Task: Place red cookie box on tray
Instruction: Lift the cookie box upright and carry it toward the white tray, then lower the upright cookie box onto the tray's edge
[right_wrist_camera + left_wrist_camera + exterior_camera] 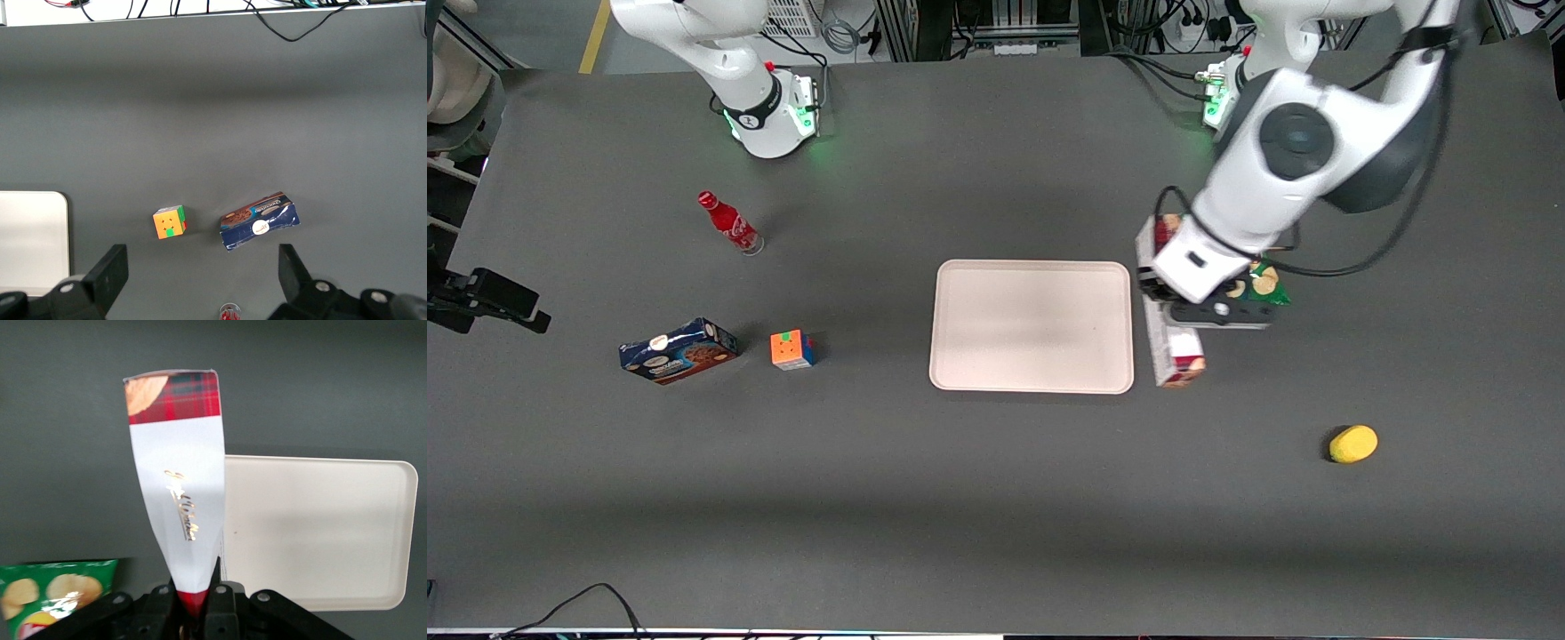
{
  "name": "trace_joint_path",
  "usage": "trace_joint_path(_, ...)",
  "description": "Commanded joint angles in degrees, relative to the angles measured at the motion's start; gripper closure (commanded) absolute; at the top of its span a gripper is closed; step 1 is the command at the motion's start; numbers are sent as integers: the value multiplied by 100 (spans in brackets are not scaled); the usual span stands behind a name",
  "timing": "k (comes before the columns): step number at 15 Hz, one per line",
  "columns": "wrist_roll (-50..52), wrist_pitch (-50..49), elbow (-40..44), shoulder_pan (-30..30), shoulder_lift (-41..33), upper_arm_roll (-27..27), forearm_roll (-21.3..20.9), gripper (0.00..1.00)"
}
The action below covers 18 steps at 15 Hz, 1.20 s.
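Note:
The red cookie box [1179,354] is a long slim box with a white face and red tartan ends. It hangs lengthwise just beside the short edge of the tray [1032,324] that faces the working arm's end of the table. My left gripper [1160,298] is shut on the middle of it. In the left wrist view the two fingers pinch the middle of the box [177,487], with the gripper [193,600] close against it. The pale tray [320,533] lies bare beside the box. The box hangs well above the table.
A green chips bag [1263,283] lies under the wrist, beside the box. A yellow lemon [1353,444] sits nearer the front camera. Toward the parked arm's end are a colour cube [792,349], a blue cookie box [679,350] and a red bottle [729,222].

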State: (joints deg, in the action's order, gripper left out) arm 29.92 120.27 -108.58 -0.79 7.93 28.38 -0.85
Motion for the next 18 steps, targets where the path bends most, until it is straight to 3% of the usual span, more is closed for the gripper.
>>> trace_joint_path(1,787,1276,-1005,-105,-55,273,-485,100)
trace_joint_path(5,884,2104,-1630,-193,155,282,-557,100)
trace_joint_path(9,928,2430,-1666,-316,577,274,-706,100)
trace_joint_path(11,1102,2597,-1657,-369,814,265,-995,100)
trace_joint_path(15,1964,2685,-1631,-475,1140,230,-2067,100)
trace_joint_path(18,2027,2825,-1631,-475,1254,203,-2139,100)
